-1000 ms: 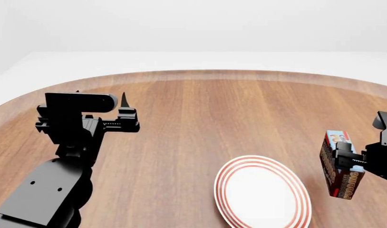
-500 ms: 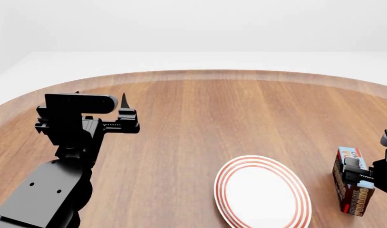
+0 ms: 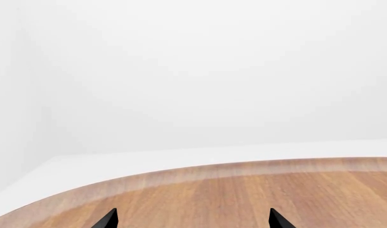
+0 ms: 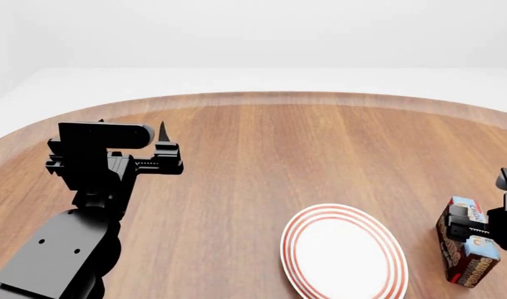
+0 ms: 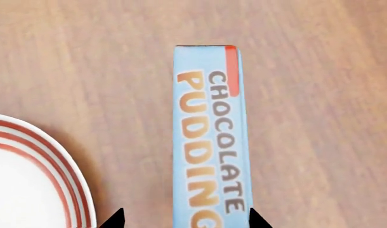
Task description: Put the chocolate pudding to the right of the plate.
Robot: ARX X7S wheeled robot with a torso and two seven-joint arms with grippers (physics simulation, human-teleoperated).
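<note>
Wood-grain tabletop (image 4: 262, 162) fills most of the head view. Chocolate pudding carton (image 4: 468, 242) sits at lower right of that frame, just beside the red-ringed white plate (image 4: 343, 256), a strip of bare wood between them. Right gripper (image 4: 476, 232) is at the carton's upper part, fingers on either side of it. Right wrist view: light blue top band of the carton (image 5: 210, 137) runs between the two black fingertips (image 5: 115, 219), with a visible gap only at the left side; cannot tell whether the pads press the carton. Plate rim (image 5: 60, 166) shows at lower left there. Left gripper (image 4: 161, 151), mid-left in the head view, is above the table; fingertips (image 3: 108, 219) stand wide apart, holding nothing.
</note>
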